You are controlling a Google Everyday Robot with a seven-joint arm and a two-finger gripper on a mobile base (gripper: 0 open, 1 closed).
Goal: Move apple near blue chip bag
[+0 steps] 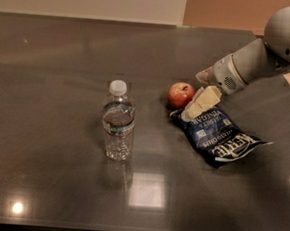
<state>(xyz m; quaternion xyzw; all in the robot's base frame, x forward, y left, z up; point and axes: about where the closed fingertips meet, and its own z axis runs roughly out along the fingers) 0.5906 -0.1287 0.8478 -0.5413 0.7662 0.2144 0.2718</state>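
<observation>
The small red apple [180, 94] rests on the dark table, just off the upper left corner of the blue chip bag [218, 136], which lies flat with its white lettering up. My gripper [197, 94] is right of the apple, above the bag's upper end, with the arm reaching in from the upper right. It is open and holds nothing. One cream finger [202, 102] slants down beside the apple, over the bag's corner. The apple stands clear of the fingers.
A clear plastic water bottle [118, 121] with a white cap stands upright left of centre. The dark table [64, 56] spans the view, with its front edge along the bottom and its right edge near the arm.
</observation>
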